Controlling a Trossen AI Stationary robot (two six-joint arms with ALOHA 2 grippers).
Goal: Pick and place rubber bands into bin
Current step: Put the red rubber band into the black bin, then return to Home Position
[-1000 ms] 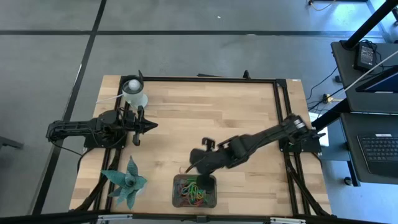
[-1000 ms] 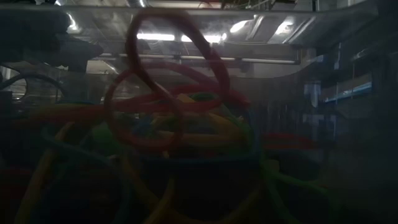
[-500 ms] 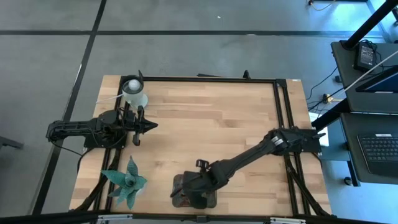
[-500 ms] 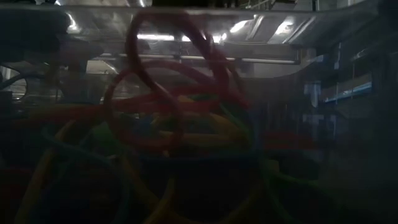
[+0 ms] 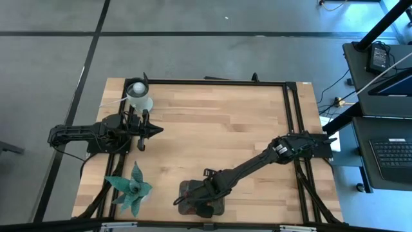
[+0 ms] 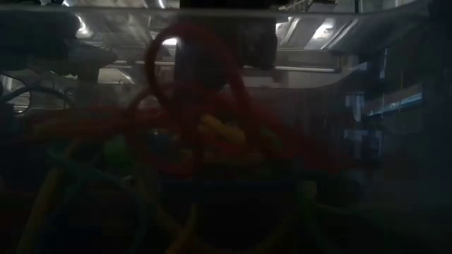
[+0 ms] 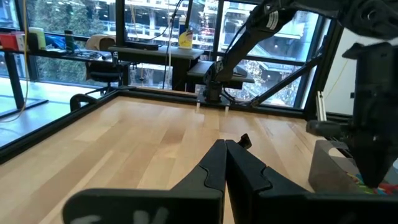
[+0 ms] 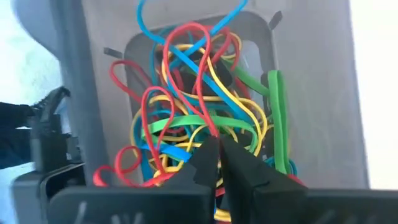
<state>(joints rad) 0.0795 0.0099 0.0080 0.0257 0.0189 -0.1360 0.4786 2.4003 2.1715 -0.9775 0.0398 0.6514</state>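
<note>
We see the right gripper (image 8: pixel 217 144) lowered into the bin (image 5: pixel 185 192), which sits at the near edge of the wooden bench (image 5: pixel 212 122), just right of a teal spiky plant ornament (image 5: pixel 132 189). In the right wrist view the fingers (image 8: pixel 202 155) stand almost together, their tips meeting on a red loop of the rubber bands (image 8: pixel 199 118); they are just starting to open and hold no band yet. The bands lie tangled inside the grey tray, red, yellow, green and blue strands crossing one another. The low view looks through the tray wall and shows the same tangle (image 6: pixel 205 134) close up and dim.

The left gripper (image 5: pixel 154 129) waits over the left side of the bench, fingers (image 7: pixel 217 165) pressed together and empty, just below a white round cup (image 5: pixel 138 95) near the far left corner.
</note>
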